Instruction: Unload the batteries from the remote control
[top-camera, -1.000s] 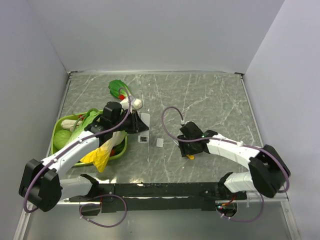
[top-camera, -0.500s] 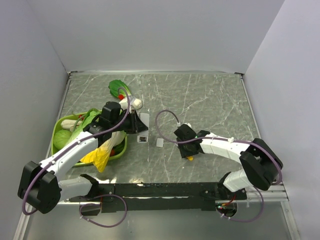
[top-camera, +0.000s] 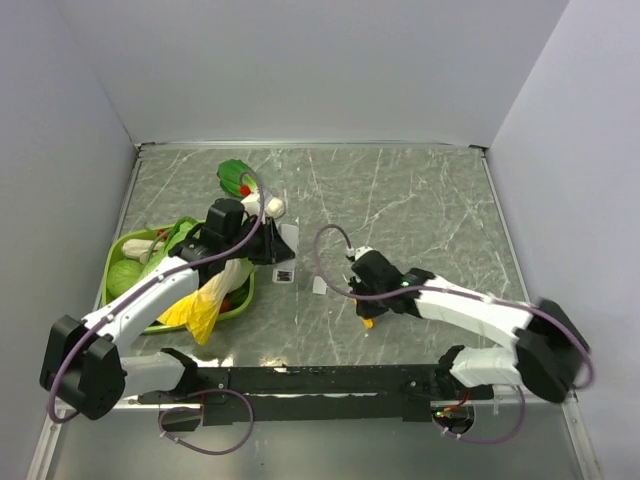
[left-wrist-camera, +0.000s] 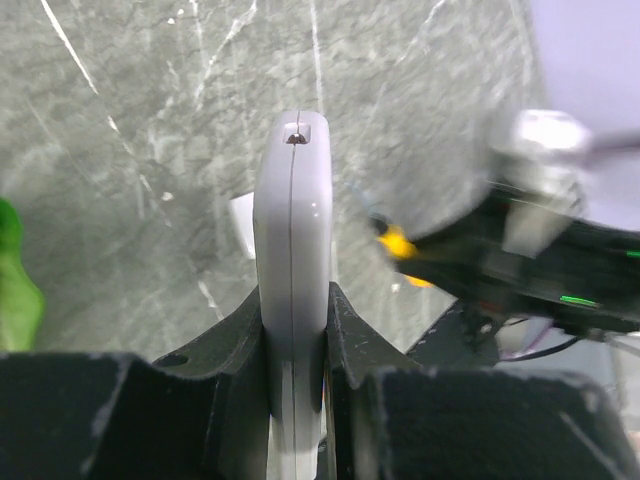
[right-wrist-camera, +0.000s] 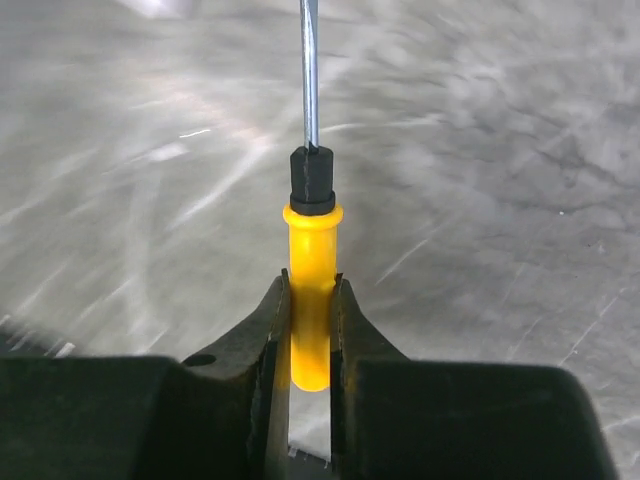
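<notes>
Yellow-handled screwdriver (right-wrist-camera: 311, 240) is pinched by its handle between the closed fingers of my right gripper (right-wrist-camera: 311, 300), with the steel shaft pointing out ahead over bare marble. In the overhead view the tip is aimed toward the left arm but is well apart from it.

My left gripper (left-wrist-camera: 293, 310) is pressed together on the remote control (left-wrist-camera: 292, 220). It holds the remote on its edge, so that wrist camera shows only the side seam. From above, the remote sits raised over the table (top-camera: 420, 200).

A small grey cover piece (top-camera: 319, 285) lies flat between the two grippers, so I judge the compartment is already open. The small dark patch at the remote's lower end is the open compartment. I can see the batteries in it in the overhead view, so I count them as not yet out.

There is open table ahead and to the right. On the left, the green tray (top-camera: 112, 262) of produce crowds my left arm. The cover piece lies near the screwdriver's path.
</notes>
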